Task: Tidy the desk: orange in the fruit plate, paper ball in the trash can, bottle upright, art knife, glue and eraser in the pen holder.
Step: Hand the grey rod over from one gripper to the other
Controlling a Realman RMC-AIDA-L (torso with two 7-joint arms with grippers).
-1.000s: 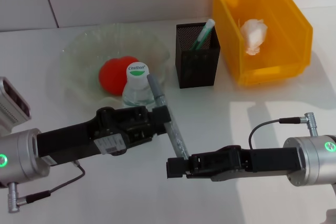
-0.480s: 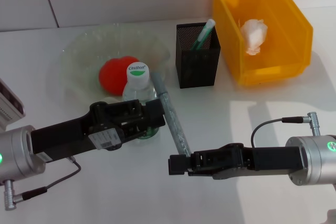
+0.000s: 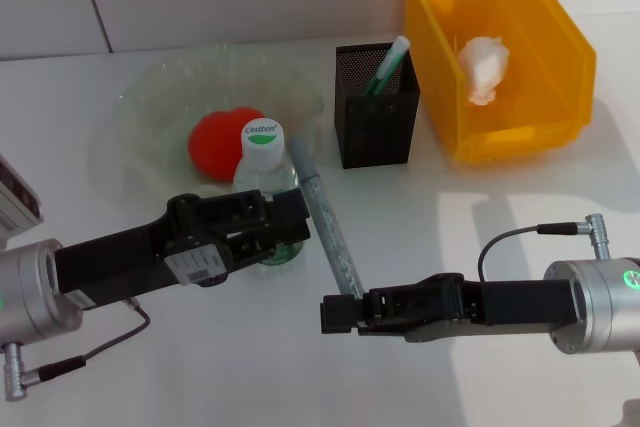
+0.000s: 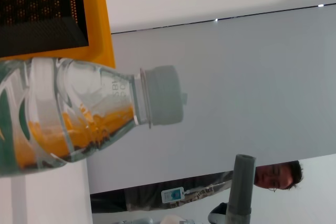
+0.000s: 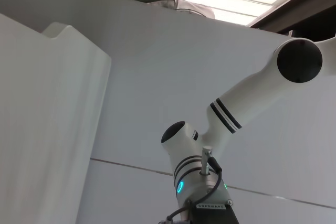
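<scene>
The bottle point(image 3: 264, 187) stands upright on the bench point(image 3: 450, 217) at the plate's point(image 3: 150, 97) near rim, the left gripper point(image 3: 285, 230) by its base; whether its fingers are spread or pinching I cannot tell. The right gripper point(image 3: 335, 315) pinches the low end of the grey knife point(image 3: 328, 227), which slants up beside the bottle. The orange point(image 3: 220, 142) sits in the plate, the paper ball point(image 3: 482, 67) in the bin point(image 3: 560, 57), and a green-capped stick point(image 3: 385, 67) in the holder point(image 3: 375, 132).

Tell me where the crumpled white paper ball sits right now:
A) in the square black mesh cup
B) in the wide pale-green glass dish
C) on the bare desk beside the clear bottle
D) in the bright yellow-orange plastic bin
D: the head view shows the crumpled white paper ball lying inside the bright yellow-orange plastic bin, right of the square black mesh cup.
</scene>
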